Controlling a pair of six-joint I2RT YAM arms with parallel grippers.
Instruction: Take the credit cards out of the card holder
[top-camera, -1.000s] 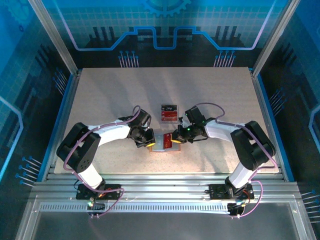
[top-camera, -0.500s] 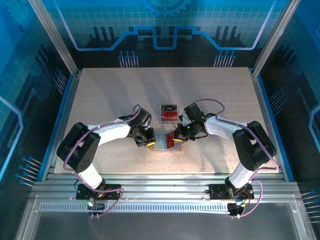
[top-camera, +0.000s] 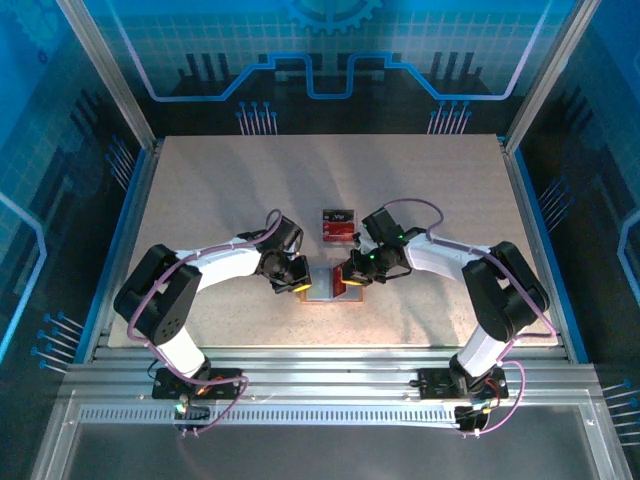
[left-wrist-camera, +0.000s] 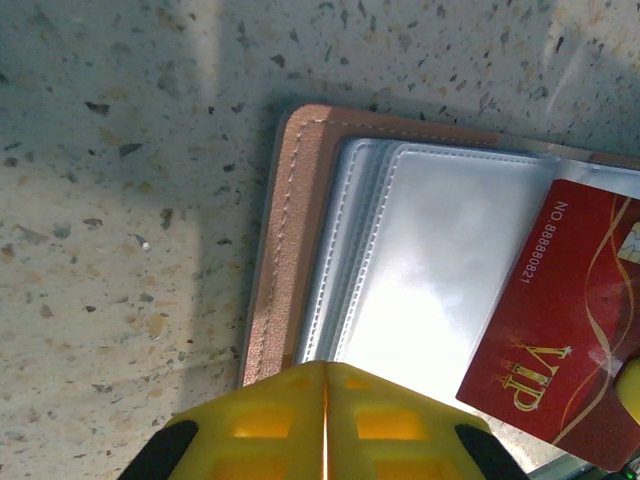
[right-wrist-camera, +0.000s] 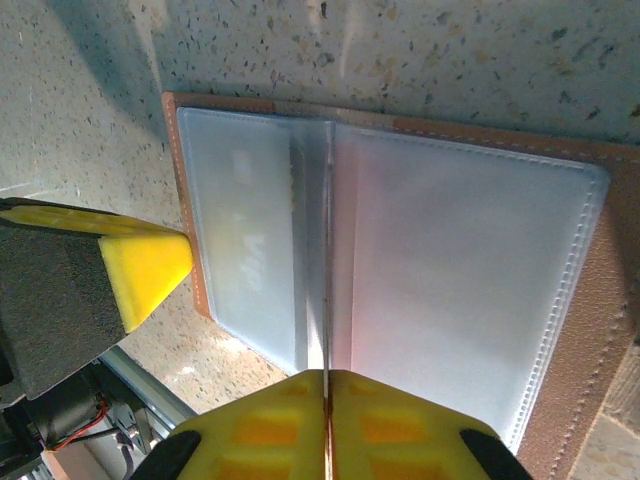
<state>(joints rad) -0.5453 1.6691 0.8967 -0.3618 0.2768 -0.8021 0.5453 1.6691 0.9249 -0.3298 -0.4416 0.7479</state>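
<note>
One red card (left-wrist-camera: 560, 320) pinched by right claw (right-wrist-camera: 327, 385) over card holder (left-wrist-camera: 275, 260); left claw (left-wrist-camera: 325, 385) closed.

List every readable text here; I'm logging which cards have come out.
"VIP", in gold, on the red card, left wrist view.
"NO.88880821" along that card's edge; digit count uncertain.
Print on the loose cards, top view: too small to read.

Holds the red VIP card (left-wrist-camera: 560, 310) with the right gripper (top-camera: 349, 275), tilting it up on edge over the card holder (top-camera: 318, 291).
</note>
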